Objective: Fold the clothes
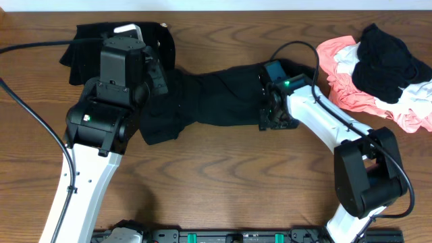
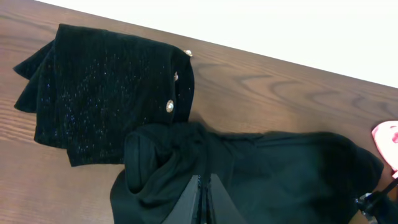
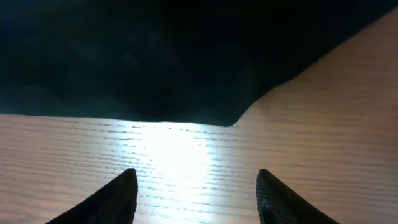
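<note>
Your left pincer [image 2: 203, 182] is closed high above the bunched plain black shirt [image 1: 216, 94] mid-worktop [image 1: 223, 175], its tips well clear of the dark cloth. Your right pincer [image 3: 196, 173] stands apart over bare wood beside the hem.

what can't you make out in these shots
- left gripper: in overhead, hidden under the left arm.
- black shirt: right wrist view shows only a dark, featureless mass, cut off by the top edge.
- clothes pile: tangled and cut by overhead's right edge, so the garment count is unclear.
</note>
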`<action>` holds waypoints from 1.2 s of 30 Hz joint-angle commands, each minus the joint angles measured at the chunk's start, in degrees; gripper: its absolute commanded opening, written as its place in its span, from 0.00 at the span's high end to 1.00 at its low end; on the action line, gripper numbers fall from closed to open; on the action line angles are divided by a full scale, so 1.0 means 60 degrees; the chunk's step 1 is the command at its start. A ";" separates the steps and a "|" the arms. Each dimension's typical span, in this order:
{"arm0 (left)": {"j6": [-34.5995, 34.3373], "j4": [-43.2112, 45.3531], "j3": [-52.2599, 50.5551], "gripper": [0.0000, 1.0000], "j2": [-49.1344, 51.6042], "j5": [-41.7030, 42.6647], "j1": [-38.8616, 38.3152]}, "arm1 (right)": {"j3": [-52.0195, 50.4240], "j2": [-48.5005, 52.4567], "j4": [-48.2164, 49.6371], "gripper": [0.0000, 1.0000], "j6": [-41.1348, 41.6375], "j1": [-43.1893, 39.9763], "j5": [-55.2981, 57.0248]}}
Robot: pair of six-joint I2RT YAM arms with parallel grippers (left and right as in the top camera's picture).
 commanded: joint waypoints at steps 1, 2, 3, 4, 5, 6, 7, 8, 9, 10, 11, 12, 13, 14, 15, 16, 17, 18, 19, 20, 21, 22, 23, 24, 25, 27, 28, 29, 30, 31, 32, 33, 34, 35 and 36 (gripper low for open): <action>0.0018 -0.0022 -0.0095 0.94 0.0062 -0.0073 0.0015 | -0.0313 -0.0237 0.0251 0.42 0.0670 -0.0120 -0.0313; 0.0018 -0.0025 -0.0095 0.94 0.0076 -0.0073 0.0015 | -0.0397 -0.0237 0.0382 0.42 0.0729 -0.0131 -0.0324; 0.0018 -0.0051 -0.0095 0.94 0.0091 -0.0073 0.0015 | -0.0466 -0.0237 0.0495 0.42 0.0758 -0.0138 -0.0324; 0.0018 -0.0062 -0.0095 0.94 0.0095 -0.0073 0.0015 | -0.0506 -0.0237 0.0583 0.42 0.0758 -0.0138 -0.0324; 0.0018 -0.0084 -0.0095 0.94 0.0098 -0.0073 0.0015 | -0.0565 -0.0237 0.0692 0.42 0.0776 -0.0142 -0.0321; 0.0018 -0.0091 -0.0095 0.94 0.0102 -0.0073 0.0015 | -0.0619 -0.0237 0.0783 0.42 0.0860 -0.0142 -0.0313; 0.0018 -0.0095 -0.0095 0.94 0.0113 -0.0073 0.0015 | -0.0692 -0.0237 0.0911 0.42 0.0911 -0.0142 -0.0317; 0.0018 -0.0098 -0.0095 0.94 0.0120 -0.0073 0.0015 | -0.0758 -0.0237 0.1053 0.42 0.0940 -0.0146 -0.0317; 0.0018 -0.0102 -0.0095 0.94 0.0131 -0.0073 0.0015 | -0.0856 -0.0237 0.1260 0.42 0.0947 -0.0146 -0.0313; 0.0018 -0.0117 -0.0095 0.94 0.0135 -0.0073 0.0015 | -0.0918 -0.0237 0.1399 0.42 0.1013 -0.0146 -0.0310; 0.0018 -0.0127 -0.0095 0.94 0.0138 -0.0073 0.0015 | -0.0984 -0.0237 0.1555 0.42 0.1056 -0.0146 -0.0295; 0.0018 -0.0146 -0.0095 0.94 0.0142 -0.0073 0.0015 | -0.1056 -0.0237 0.1734 0.42 0.1086 -0.0153 -0.0280; 0.0018 -0.0160 -0.0095 0.94 0.0142 -0.0073 0.0015 | -0.1111 -0.0237 0.1865 0.42 0.1100 -0.0157 -0.0273; 0.0018 -0.0171 -0.0095 0.94 0.0142 -0.0073 0.0015 | -0.1162 -0.0237 0.1971 0.42 0.1173 -0.0157 -0.0222; 0.0018 -0.0193 -0.0095 0.94 0.0142 -0.0073 0.0015 | -0.1224 -0.0237 0.2084 0.42 0.1235 -0.0157 -0.0149; 0.0018 -0.0208 -0.0095 0.94 0.0142 -0.0073 0.0015 | -0.1271 -0.0237 0.2157 0.42 0.1264 -0.0157 -0.0062; 0.0018 -0.0229 -0.0095 0.94 0.0142 -0.0073 0.0015 | -0.1326 -0.0237 0.2255 0.41 0.1315 -0.0157 0.0062; 0.0018 -0.0244 -0.0095 0.94 0.0146 -0.0073 0.0015 | -0.1373 -0.0237 0.2342 0.42 0.1359 -0.0164 0.0175; 0.0018 -0.0266 -0.0095 0.94 0.0149 -0.0073 0.0015 | -0.1413 -0.0237 0.2426 0.41 0.1370 -0.0168 0.0295; 0.0018 -0.0270 -0.0095 0.94 0.0157 -0.0073 0.0015 | -0.1446 -0.0237 0.2510 0.41 0.1370 -0.0171 0.0379; 0.0018 -0.0273 -0.0095 0.94 0.0168 -0.0073 0.0011 | -0.1490 -0.0237 0.2605 0.41 0.1388 -0.0182 0.0466; 0.0018 -0.0270 -0.0095 0.94 0.0175 -0.0073 0.0015 | -0.1515 -0.0237 0.2645 0.41 0.1424 -0.0182 0.0532; 0.0015 -0.0270 -0.0095 0.94 0.0197 -0.0073 0.0011 | -0.1519 -0.0233 0.2652 0.41 0.1515 -0.0182 0.0663; 0.0015 -0.0273 -0.0095 0.94 0.0204 -0.0073 0.0011 | -0.1523 -0.0233 0.2659 0.41 0.1566 -0.0182 0.0761; 0.0015 -0.0277 -0.0098 0.94 0.0222 -0.0073 0.0011 | -0.1523 -0.0229 0.2688 0.41 0.1577 -0.0182 0.0805; -0.0015 -0.0277 -0.0095 0.94 0.0255 -0.0069 0.0011 | -0.1523 -0.0222 0.2812 0.41 0.1577 -0.0178 0.0798; -0.0069 -0.0277 -0.0095 0.94 0.0270 -0.0069 0.0015 | -0.1523 -0.0215 0.2878 0.41 0.1577 -0.0178 0.0798; -0.0131 -0.0277 -0.0095 0.94 0.0295 -0.0073 0.0011 | -0.1523 -0.0208 0.2965 0.40 0.1577 -0.0178 0.0798; -0.0131 -0.0277 -0.0095 0.94 0.0313 -0.0069 0.0011 | -0.1523 -0.0200 0.3045 0.40 0.1577 -0.0178 0.0794; -0.0131 -0.0277 -0.0098 0.94 0.0328 -0.0069 0.0011 | -0.1523 -0.0197 0.3140 0.40 0.1577 -0.0178 0.0776; -0.0131 -0.0291 -0.0098 0.94 0.0346 -0.0069 0.0011 | -0.1526 -0.0197 0.3206 0.40 0.1577 -0.0178 0.0761; -0.0131 -0.0302 -0.0098 0.94 0.0364 -0.0069 0.0011 | -0.1526 -0.0197 0.3268 0.40 0.1574 -0.0178 0.0765; -0.0127 -0.0306 -0.0095 0.94 0.0382 -0.0069 0.0015 | -0.1526 -0.0197 0.3319 0.40 0.1574 -0.0178 0.0765; -0.0127 -0.0310 -0.0098 0.94 0.0390 -0.0069 0.0015 | -0.1526 -0.0197 0.3370 0.41 0.1574 -0.0178 0.0765; -0.0127 -0.0313 -0.0098 0.94 0.0401 -0.0069 0.0011 | -0.1526 -0.0197 0.3421 0.44 0.1574 -0.0178 0.0765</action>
